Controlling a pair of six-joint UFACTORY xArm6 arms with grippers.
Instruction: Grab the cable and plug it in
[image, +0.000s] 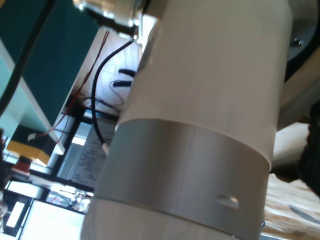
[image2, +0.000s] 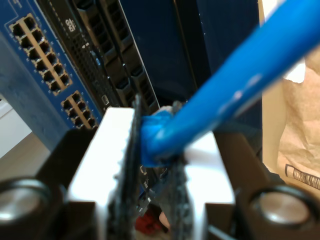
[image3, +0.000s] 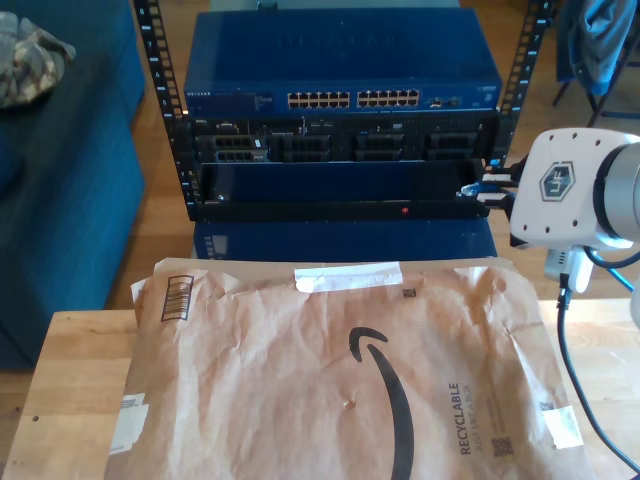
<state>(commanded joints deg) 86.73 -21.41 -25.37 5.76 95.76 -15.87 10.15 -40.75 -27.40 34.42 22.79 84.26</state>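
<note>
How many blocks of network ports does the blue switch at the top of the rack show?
2: side by side on the blue switch, first port block and second port block. None looks hidden.

The exterior view looks down from above and in front, across a wooden table (image3: 70, 350) covered by a brown paper mailer (image3: 340, 370), toward a blue network switch (image3: 340, 70) in a rack beyond the table's far edge; the range is moderate.

The second wrist view looks along the fingers (image2: 107, 165) of my second gripper (image2: 155, 165) at very close range, facing the same switch (image2: 45, 65); its port rows lie beyond the fingertips. Switch and rack are common to both views.

The first wrist view faces a white arm segment (image: 200, 125) at very close range.
</note>
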